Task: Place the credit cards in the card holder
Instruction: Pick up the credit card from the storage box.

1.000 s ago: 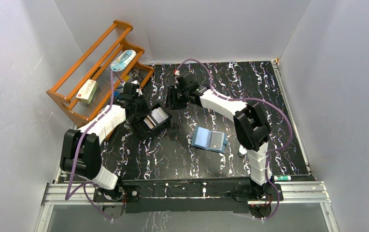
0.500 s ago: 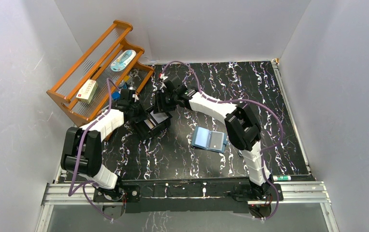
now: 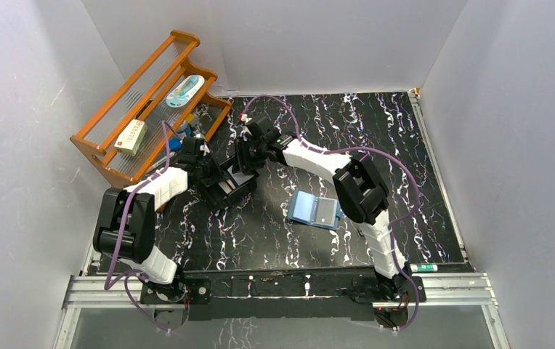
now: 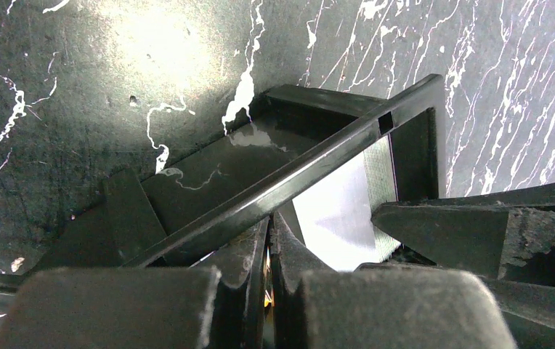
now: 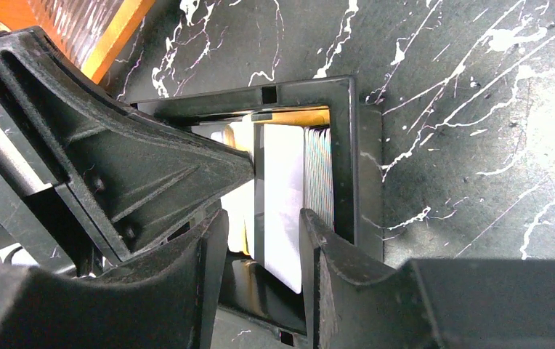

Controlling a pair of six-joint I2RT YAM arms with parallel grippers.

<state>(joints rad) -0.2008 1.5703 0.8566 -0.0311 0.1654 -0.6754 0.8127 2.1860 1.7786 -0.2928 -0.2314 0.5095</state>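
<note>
R gripper (image 5: 261,218) has moved only a little, in and down at the box (image 3: 225,186); L gripper (image 4: 269,233) has come down a bit; box is about where it was; holder (image 3: 315,209) hasn't moved.

R gripper: fingers apart, roughly half spread, dipped into the box's open top; a white card (image 5: 283,189) stands on edge betw. them, nearer the right-hand finger (image 5: 318,269); can't tell if either pad touches it yet; more cards (image 5: 319,174) stacked just beyond that finger, against the box wall, striped edges showing; an orange-tan edge shows at the far end of the stack.

L gripper: fingers pressed together, tips down inside the box by the cards; box rests on the table; in its wrist view the white card is ahead and to the right, inside the box, w/ R gripper's finger (image 4: 463,233) coming in from the right.

Holder lies open flat on the table, well apart from both grippers, beside R arm's elbow; pale blue pockets up.
</note>
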